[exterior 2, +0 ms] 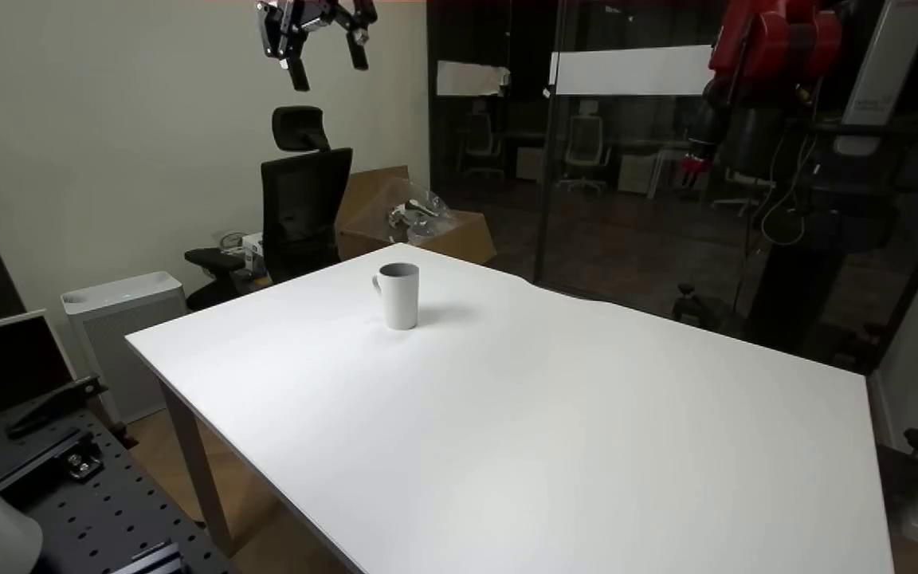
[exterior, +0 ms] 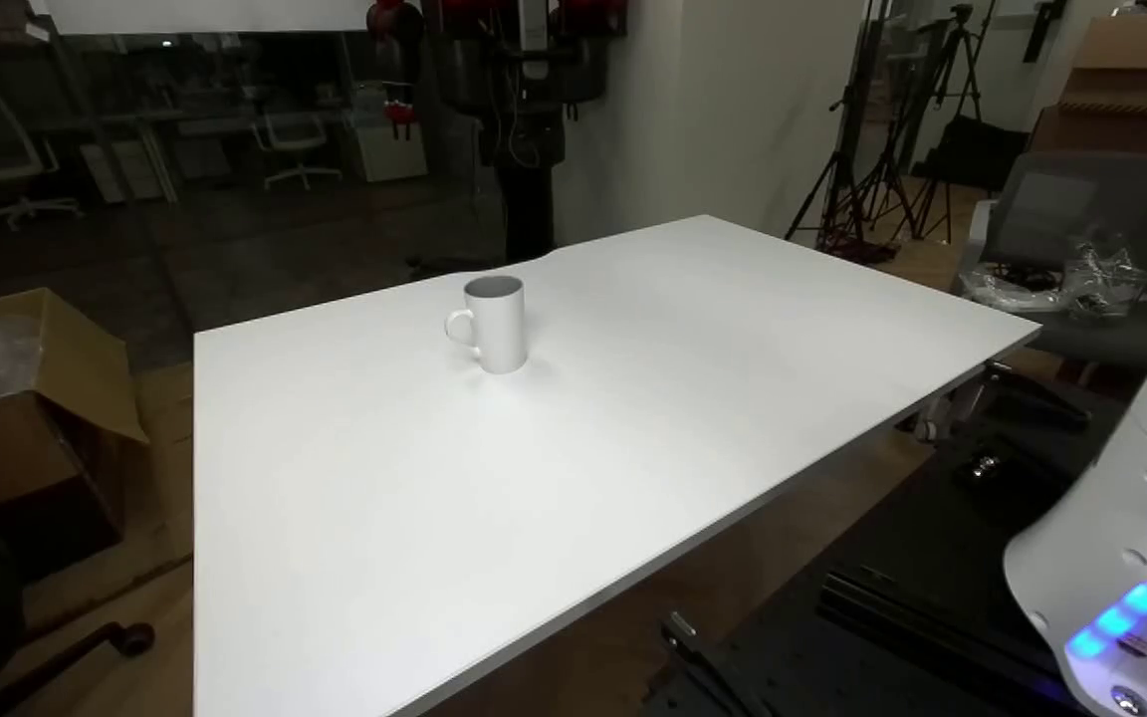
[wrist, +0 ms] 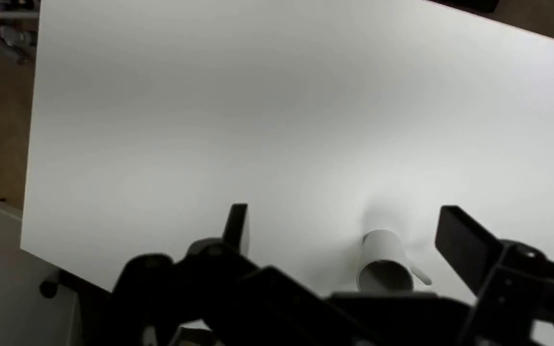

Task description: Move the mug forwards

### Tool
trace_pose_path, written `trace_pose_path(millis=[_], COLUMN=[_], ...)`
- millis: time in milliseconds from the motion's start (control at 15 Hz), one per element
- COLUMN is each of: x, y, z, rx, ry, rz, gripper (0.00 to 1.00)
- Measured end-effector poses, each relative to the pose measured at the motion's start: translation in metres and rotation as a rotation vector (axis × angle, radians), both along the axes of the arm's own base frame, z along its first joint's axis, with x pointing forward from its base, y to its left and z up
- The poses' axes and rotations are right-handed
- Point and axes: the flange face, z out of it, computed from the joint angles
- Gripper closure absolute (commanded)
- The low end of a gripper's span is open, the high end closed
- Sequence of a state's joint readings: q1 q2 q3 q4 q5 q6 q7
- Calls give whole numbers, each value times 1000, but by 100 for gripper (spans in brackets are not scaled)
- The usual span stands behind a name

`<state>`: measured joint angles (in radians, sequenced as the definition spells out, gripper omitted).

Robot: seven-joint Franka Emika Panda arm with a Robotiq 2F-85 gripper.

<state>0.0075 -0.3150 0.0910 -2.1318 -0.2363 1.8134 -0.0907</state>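
Observation:
The white mug [exterior: 502,329] stands upright on the white table [exterior: 693,398]. It also shows in the other exterior picture [exterior 2: 402,299], near the table's far left part there. Its loop handle points left in both exterior views. In the wrist view the mug [wrist: 384,250] appears low between the fingers, with its handle to the right and the near part of its rim hidden by the gripper body. My gripper [exterior 2: 329,70] is open and empty, high above the table. In the wrist view the gripper [wrist: 342,226] has its two black fingers wide apart, touching nothing.
A cardboard box [exterior: 86,368] with plastic wrap stands on the floor beyond the table. A black office chair [exterior 2: 306,199] is behind the table. A red and black robot [exterior 2: 778,48] stands past the table's far edge. The robot's base stands on a black perforated platform [exterior 2: 100,494].

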Motion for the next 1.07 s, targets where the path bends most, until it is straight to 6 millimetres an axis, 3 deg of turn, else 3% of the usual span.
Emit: trace_pose_path(millis=[200, 400, 533, 867, 1067], x=[21, 50, 62, 68, 90], y=[-6, -26, -33, -28, -29], z=[-5, -24, -36, -39, -58], rx=[53, 138, 150, 149, 159], ry=[-56, -89, -80, -84, -75], rz=[164, 283, 299, 318, 311], gripper=[0, 0, 0, 0, 0])
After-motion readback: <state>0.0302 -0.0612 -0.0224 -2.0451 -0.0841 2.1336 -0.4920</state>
